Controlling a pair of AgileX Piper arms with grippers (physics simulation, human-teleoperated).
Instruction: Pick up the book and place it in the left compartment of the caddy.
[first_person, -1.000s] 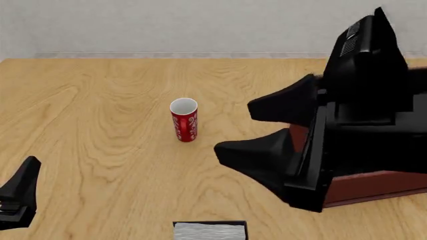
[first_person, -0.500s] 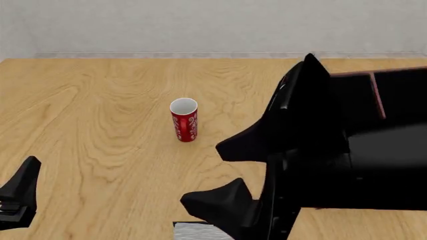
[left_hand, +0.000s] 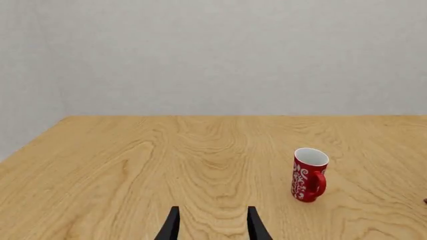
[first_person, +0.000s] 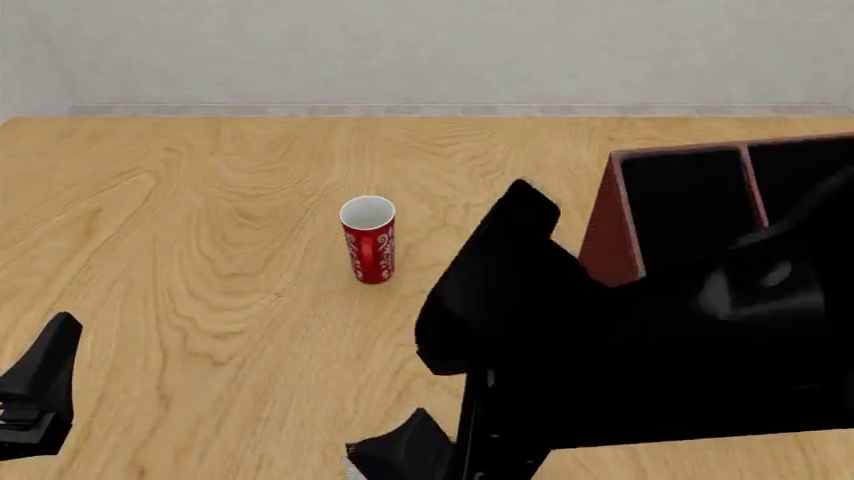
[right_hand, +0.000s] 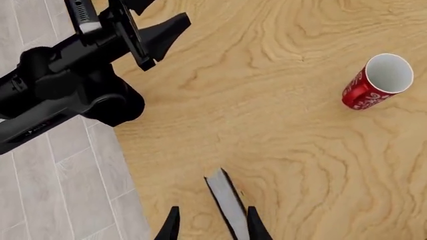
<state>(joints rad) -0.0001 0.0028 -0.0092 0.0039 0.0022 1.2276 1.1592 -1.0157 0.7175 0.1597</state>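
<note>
The book (right_hand: 227, 204) stands on edge near the table's front edge, showing a thin grey strip of pages in the right wrist view. My right gripper (right_hand: 212, 227) is open just above it, one finger on each side, not touching. In the front view the right arm hides the book almost wholly. The caddy (first_person: 607, 240) stands at the right, with its long left compartment (first_person: 687, 205) uncovered and black inside. My left gripper (left_hand: 212, 227) hangs open and empty at the front left (first_person: 40, 385), far from the book.
A red cup (first_person: 368, 240) stands upright mid-table, also in the left wrist view (left_hand: 308, 175) and the right wrist view (right_hand: 373, 82). The table's front edge and the tiled floor (right_hand: 60, 170) lie just beside the book. The left arm (right_hand: 67, 75) is near there.
My right arm has swung away from above the caddy, down and toward the table's front edge, so its open fingers now straddle the book. The left arm and the cup have not moved.
</note>
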